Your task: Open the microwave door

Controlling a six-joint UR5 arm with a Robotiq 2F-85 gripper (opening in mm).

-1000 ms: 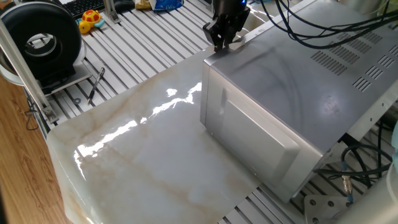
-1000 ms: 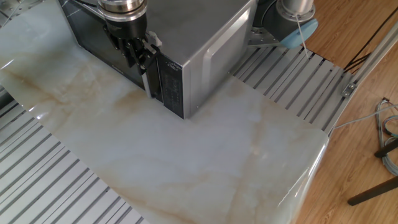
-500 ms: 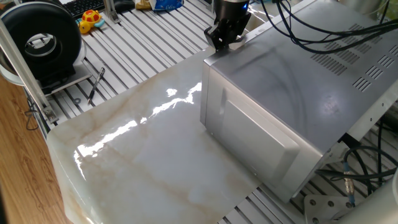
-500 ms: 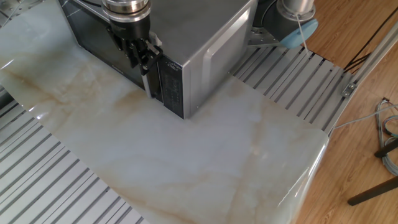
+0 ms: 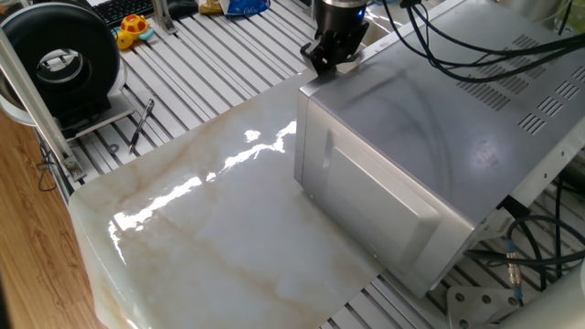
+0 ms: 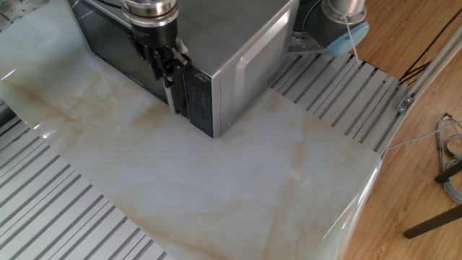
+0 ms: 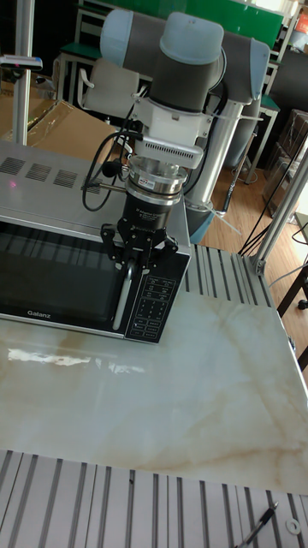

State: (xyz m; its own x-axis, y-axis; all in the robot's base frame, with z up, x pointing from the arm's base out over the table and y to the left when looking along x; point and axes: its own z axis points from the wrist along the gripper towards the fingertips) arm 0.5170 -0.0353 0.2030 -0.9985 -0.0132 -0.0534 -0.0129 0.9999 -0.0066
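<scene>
The silver-grey microwave stands on the marble tabletop. In the tall fixed view, the microwave door lies flush with the front. It has a dark window, and a pale vertical handle beside the keypad. My black gripper points down at the top of that handle. Its fingers are spread on either side of the handle's upper end. The front of the microwave is hidden in the fixed view that looks at the bulged side face.
Black cables trail across the microwave's top. On the slatted bench to the left sit a round black device, a yellow toy and a pen. The robot's base stands behind the microwave.
My gripper has shifted slightly along the microwave's front towards the handle and keypad corner. The door has not moved.
</scene>
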